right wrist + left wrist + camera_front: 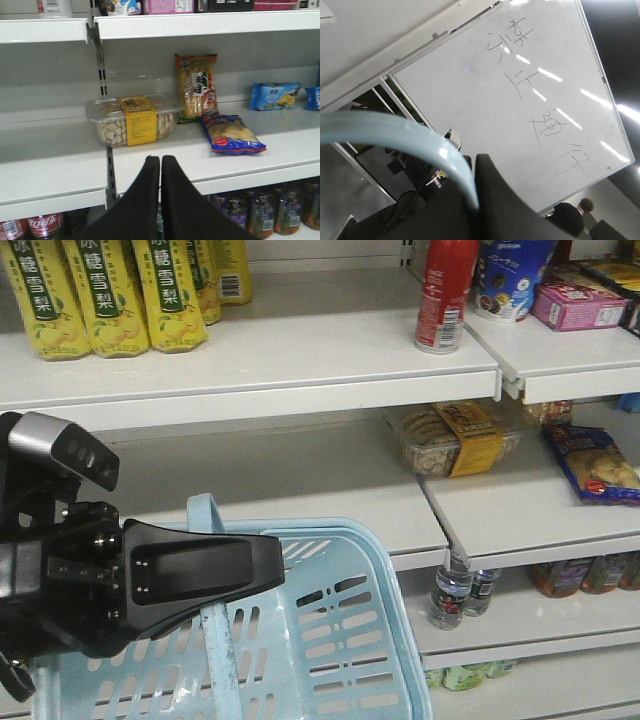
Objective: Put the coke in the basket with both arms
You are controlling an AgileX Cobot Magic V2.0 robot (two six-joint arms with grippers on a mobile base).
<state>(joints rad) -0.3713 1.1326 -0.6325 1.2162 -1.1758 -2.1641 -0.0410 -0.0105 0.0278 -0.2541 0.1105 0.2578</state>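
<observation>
L gripper point(262, 566) clamped on handle point(218, 640) above basket point(392, 575); R gripper point(160, 160) jaws pressed together, empty.

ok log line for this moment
left claw: shut on basket handle | right claw: shut, empty | coke: upright on lower shelf, not yet picked

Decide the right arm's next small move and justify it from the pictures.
Probably lower the right gripper towards the lower shelf and open it. Its jaws are shut and empty, facing the middle shelf, while the coke stands upright one shelf lower. The left gripper already clamps the handle of the basket.
</observation>
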